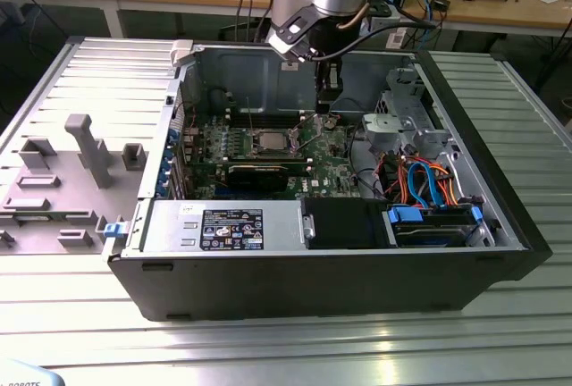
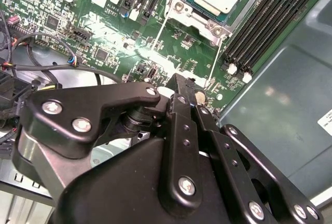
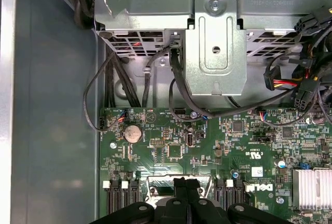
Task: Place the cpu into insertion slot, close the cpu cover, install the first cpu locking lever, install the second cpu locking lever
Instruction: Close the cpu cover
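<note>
- One grey moulded tray lies along the table's left edge in the exterior view, just beside the open computer case.
- Inside the case, the cpu sits flat in the insertion slot near the middle of the green board. The long black graphics card is near it.
- In the second wrist view the cpu cover stands open, swung up off the chip. Its two thin sides run out across the board; I cannot tell whether the locking levers are hooked down.
- The gripper hangs over the board to the exterior view's right of the slot, apart from the chip. In both wrist views its fingers are pressed together with nothing between them.
- A metal drive cage and orange and blue cables fill the case's right end.
</note>
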Available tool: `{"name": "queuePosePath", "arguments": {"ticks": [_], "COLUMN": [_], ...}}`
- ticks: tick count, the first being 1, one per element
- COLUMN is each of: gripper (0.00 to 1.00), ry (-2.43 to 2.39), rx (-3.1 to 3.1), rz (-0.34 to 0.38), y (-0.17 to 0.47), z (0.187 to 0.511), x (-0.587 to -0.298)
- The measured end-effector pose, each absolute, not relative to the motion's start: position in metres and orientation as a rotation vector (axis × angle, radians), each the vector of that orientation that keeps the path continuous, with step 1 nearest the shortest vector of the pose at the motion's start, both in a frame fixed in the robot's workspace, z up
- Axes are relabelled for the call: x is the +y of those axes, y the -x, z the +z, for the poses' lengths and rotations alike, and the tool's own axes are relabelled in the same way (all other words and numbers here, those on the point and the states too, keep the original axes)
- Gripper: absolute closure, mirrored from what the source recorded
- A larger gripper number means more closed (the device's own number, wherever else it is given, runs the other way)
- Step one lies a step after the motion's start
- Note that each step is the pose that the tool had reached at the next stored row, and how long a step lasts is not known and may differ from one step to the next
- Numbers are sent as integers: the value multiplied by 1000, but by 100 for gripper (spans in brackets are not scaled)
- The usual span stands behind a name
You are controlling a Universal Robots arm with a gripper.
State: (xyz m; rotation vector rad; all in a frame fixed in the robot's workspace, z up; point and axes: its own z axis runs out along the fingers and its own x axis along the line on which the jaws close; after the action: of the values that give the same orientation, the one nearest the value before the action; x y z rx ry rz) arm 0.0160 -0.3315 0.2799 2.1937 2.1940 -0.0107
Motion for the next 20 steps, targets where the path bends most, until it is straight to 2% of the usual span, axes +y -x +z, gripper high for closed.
{"name": "queuePosePath", "arguments": {"ticks": [20], "gripper": [89], "ry": [-2197], "rx": [2197], "rz": [-18], "y": [-36], "z": [271], "x": [-331]}}
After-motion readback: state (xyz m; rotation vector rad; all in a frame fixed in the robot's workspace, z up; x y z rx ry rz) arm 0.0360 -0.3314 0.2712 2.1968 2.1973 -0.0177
